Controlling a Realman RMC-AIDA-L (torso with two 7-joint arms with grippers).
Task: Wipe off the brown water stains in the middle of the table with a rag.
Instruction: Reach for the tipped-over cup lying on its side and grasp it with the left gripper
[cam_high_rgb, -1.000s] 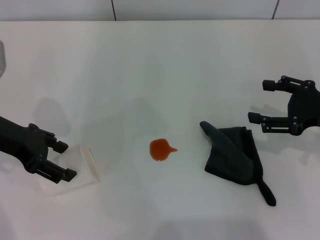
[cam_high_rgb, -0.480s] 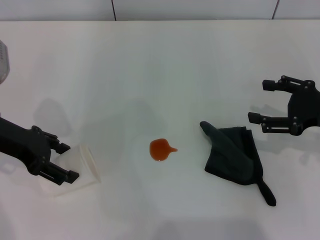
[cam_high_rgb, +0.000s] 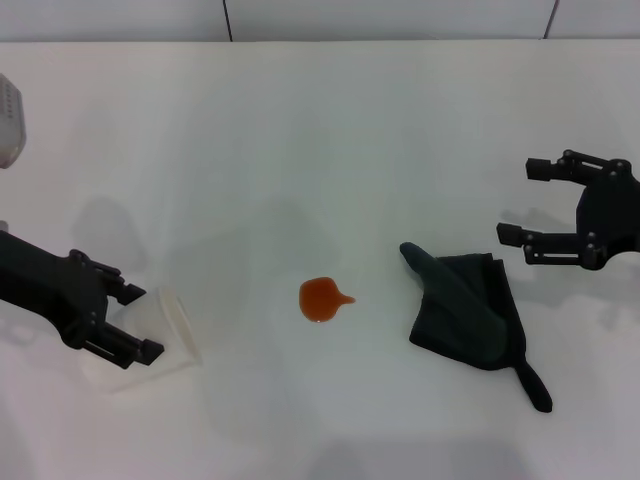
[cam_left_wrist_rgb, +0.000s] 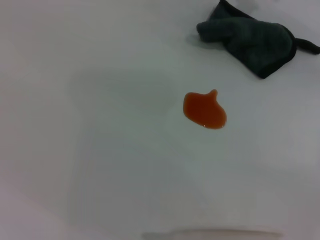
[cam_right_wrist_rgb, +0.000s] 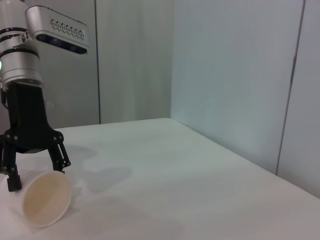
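Observation:
The brown water stain (cam_high_rgb: 322, 298) is a small orange-brown blot with a short tail, near the middle of the white table (cam_high_rgb: 300, 150); the left wrist view shows this stain (cam_left_wrist_rgb: 204, 110) too. To its right the dark rag (cam_high_rgb: 470, 310) lies crumpled and flat, and the rag (cam_left_wrist_rgb: 250, 37) also appears in the left wrist view. My right gripper (cam_high_rgb: 517, 202) hovers open just right of the rag, holding nothing. My left gripper (cam_high_rgb: 143, 322) is low at the left with its fingers spread on either side of a tipped white cup (cam_high_rgb: 165, 335).
The cup (cam_right_wrist_rgb: 47, 197) lies on its side with its mouth facing the stain, and the left gripper (cam_right_wrist_rgb: 37, 172) stands over its base. A grey-white arm housing (cam_high_rgb: 8, 120) shows at the far left edge. A wall runs along the table's back edge.
My left gripper has crept slightly to the right along the cup, and the arm housing at the upper left has come further into view. The right arm, rag and stain are unmoved.

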